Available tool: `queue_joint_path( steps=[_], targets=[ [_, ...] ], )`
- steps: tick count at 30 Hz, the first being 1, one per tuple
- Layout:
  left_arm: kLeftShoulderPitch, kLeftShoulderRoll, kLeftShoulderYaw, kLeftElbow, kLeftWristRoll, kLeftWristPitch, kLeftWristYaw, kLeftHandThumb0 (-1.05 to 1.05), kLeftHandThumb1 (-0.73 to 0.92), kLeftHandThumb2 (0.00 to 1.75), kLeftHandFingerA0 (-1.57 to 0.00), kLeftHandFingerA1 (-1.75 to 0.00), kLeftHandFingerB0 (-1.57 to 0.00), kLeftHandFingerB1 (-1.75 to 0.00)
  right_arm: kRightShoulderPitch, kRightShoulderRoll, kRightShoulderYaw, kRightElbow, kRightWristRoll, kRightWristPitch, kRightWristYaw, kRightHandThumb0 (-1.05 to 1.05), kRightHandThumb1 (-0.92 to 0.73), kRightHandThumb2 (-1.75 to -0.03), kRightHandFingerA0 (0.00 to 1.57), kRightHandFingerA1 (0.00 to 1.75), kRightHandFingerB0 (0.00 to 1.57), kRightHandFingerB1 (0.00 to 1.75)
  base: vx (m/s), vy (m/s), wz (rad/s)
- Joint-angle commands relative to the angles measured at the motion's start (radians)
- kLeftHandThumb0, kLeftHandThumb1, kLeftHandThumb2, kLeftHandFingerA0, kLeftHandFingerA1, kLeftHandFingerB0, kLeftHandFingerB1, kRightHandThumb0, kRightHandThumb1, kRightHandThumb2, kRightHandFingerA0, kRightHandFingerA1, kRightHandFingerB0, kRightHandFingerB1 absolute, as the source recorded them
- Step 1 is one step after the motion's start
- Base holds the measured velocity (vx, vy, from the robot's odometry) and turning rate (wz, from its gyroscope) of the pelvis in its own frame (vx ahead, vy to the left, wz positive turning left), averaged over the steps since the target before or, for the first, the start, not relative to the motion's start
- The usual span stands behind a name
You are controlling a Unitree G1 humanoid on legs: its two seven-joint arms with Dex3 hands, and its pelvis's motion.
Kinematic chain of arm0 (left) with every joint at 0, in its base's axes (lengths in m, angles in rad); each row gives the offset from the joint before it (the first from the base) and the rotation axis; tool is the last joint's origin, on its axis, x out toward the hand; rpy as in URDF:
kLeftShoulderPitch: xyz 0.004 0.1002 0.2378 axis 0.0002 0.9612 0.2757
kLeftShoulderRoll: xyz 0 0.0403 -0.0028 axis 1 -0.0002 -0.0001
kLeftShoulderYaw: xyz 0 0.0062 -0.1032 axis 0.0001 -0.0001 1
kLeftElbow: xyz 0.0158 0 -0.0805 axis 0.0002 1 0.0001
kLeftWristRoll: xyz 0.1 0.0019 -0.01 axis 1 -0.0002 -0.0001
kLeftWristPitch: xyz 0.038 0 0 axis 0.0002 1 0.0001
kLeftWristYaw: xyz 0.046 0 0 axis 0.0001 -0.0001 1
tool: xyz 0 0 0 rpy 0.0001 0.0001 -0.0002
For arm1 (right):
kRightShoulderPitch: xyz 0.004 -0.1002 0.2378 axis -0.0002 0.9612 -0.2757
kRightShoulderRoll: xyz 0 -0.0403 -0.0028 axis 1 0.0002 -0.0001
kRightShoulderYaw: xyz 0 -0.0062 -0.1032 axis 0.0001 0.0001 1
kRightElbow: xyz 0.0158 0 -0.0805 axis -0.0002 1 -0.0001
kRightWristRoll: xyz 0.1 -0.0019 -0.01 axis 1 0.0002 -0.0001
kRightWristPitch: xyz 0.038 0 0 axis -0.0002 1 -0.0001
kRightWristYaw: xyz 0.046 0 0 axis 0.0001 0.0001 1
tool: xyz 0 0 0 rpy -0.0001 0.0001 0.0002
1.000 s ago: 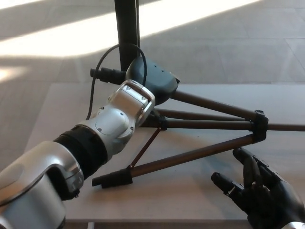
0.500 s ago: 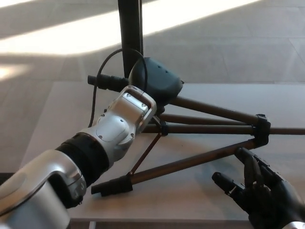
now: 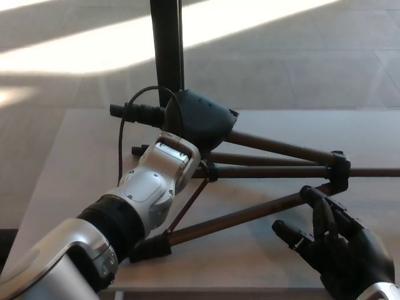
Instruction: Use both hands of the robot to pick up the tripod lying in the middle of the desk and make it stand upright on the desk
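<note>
The tripod [image 3: 250,212] lies on the pale desk [image 3: 69,162] with its brown legs spread toward the left. Its black collar [image 3: 339,169] is at the right and a black foot [image 3: 150,247] sits near the front edge. My left hand [image 3: 200,119] is shut on the tripod's foot end, beside the black foot [image 3: 134,112] that sticks out to the left. Its fingers are hidden under the hand. My right hand [image 3: 337,247] is open at the lower right, with its fingertips [image 3: 310,195] just at the near leg.
A black upright pole [image 3: 165,44] stands just behind the desk, right behind my left hand. A thin black cable [image 3: 122,134] loops beside my left wrist. The desk's front edge runs along the bottom of the picture, with floor beyond the desk.
My left hand has shifted the tripod's foot end a little left and toward me. My right hand has risen slightly until its fingertips reach the near leg.
</note>
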Motion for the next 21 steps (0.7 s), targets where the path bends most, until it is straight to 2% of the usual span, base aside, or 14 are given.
queue_joint_path(
  steps=[1, 2, 3, 6, 7, 8, 9, 10, 11, 13, 15, 17, 18, 21],
  targets=[
    [0.010, 0.023, -0.039, 0.031, 0.062, 0.040, -0.089, -0.30, 0.63, 0.61, -0.88, -1.55, -0.79, -0.77, -0.014, 0.009, -0.011, 0.009, -0.010, 0.019, -0.029, -0.56, -0.68, -0.61, 0.76, 0.55, 0.58, 0.42, 0.00, 0.000, 0.00],
    [0.010, 0.023, -0.039, 0.032, 0.067, 0.048, -0.075, -0.35, 0.67, 0.66, -0.88, -1.64, -0.78, -1.05, -0.015, 0.013, -0.015, 0.007, -0.009, 0.026, -0.036, -0.55, -0.69, -0.61, 0.77, 0.55, 0.58, 0.42, 0.00, 0.000, 0.00],
    [0.003, 0.020, -0.039, 0.039, 0.068, 0.055, -0.078, -0.33, 0.71, 0.69, -0.87, -1.64, -0.78, -1.19, -0.020, 0.018, -0.020, 0.008, -0.006, 0.035, -0.047, -0.55, -0.69, -0.61, 0.78, 0.54, 0.58, 0.42, 0.00, 0.000, 0.00],
    [-0.039, -0.005, -0.019, 0.067, 0.056, 0.118, -0.149, -0.40, 0.83, 0.74, -0.85, -1.57, -0.75, -1.07, -0.040, 0.056, -0.060, 0.024, 0.043, 0.067, -0.081, -0.51, -0.71, -0.62, 0.73, 0.55, 0.54, 0.42, 0.00, 0.000, 0.00],
    [-0.039, -0.002, 0.013, 0.055, 0.022, 0.101, -0.140, -0.39, 0.82, 0.74, -0.89, -1.56, -0.78, -1.17, -0.053, 0.077, -0.077, 0.027, 0.053, 0.085, -0.118, -0.51, -0.70, -0.61, 0.76, 0.55, 0.54, 0.42, 0.00, 0.000, 0.00],
    [-0.052, -0.002, 0.029, 0.059, 0.016, 0.092, -0.126, -0.42, 0.84, 0.73, -0.84, -1.59, -0.80, -1.32, -0.071, 0.115, -0.108, 0.029, 0.094, 0.109, -0.166, -0.46, -0.73, -0.62, 0.65, 0.58, 0.50, 0.42, 0.00, 0.000, 0.00],
    [-0.068, 0.005, 0.019, 0.062, 0.026, 0.068, -0.144, -0.37, 0.82, 0.71, -0.86, -1.62, -0.68, -1.17, -0.083, 0.134, -0.123, 0.031, 0.101, 0.123, -0.206, -0.45, -0.73, -0.62, 0.64, 0.57, 0.51, 0.43, 0.00, 0.000, 0.00],
    [-0.072, 0.009, 0.027, 0.061, 0.020, 0.043, -0.129, -0.36, 0.82, 0.72, -0.87, -1.58, -0.71, -1.10, -0.089, 0.140, -0.128, 0.034, 0.108, 0.128, -0.220, -0.43, -0.74, -0.62, 0.58, 0.57, 0.48, 0.43, 0.00, 0.000, 0.00],
    [-0.077, 0.013, 0.034, 0.058, 0.012, 0.016, -0.111, -0.34, 0.79, 0.72, -0.87, -1.57, -0.73, -1.19, -0.095, 0.148, -0.136, 0.038, 0.121, 0.133, -0.234, -0.42, -0.75, -0.62, 0.52, 0.57, 0.45, 0.42, 0.00, 0.000, 0.00],
    [-0.095, 0.010, 0.048, 0.056, 0.005, 0.007, -0.111, -0.37, 0.68, 0.71, -0.90, -1.54, -0.81, -1.09, -0.109, 0.181, -0.154, 0.049, 0.146, 0.137, -0.281, -0.40, -0.77, -0.62, 0.42, 0.62, 0.45, 0.46, 0.00, 0.000, 0.00],
    [-0.103, 0.007, 0.063, 0.055, -0.008, -0.006, -0.107, -0.37, 0.68, 0.71, -0.90, -1.54, -0.81, -1.09, -0.117, 0.202, -0.163, 0.056, 0.163, 0.138, -0.315, -0.40, -0.77, -0.62, 0.42, 0.62, 0.45, 0.46, 0.00, 0.000, 0.00],
    [-0.120, 0.004, 0.089, 0.050, -0.029, -0.014, -0.111, -0.35, 0.79, 0.77, -0.86, -1.57, -0.79, -1.12, -0.122, 0.239, -0.175, 0.074, 0.200, 0.139, -0.356, -0.41, -0.77, -0.62, 0.32, 0.64, 0.37, 0.44, 0.00, 0.000, 0.00],
    [-0.133, 0.004, 0.097, 0.046, -0.032, -0.015, -0.115, -0.34, 0.80, 0.77, -0.84, -1.51, -0.73, -0.95, -0.126, 0.256, -0.176, 0.085, 0.213, 0.146, -0.374, -0.43, -0.78, -0.63, 0.35, 0.64, 0.36, 0.45, 0.00, 0.000, 0.00],
    [-0.159, -0.009, 0.117, 0.054, -0.043, -0.009, -0.135, -0.36, 0.85, 0.74, -0.79, -1.44, -0.68, -0.84, -0.138, 0.258, -0.169, 0.116, 0.234, 0.169, -0.393, -0.44, -0.78, -0.63, 0.40, 0.62, 0.38, 0.45, 0.00, 0.000, 0.00]
  ],
)
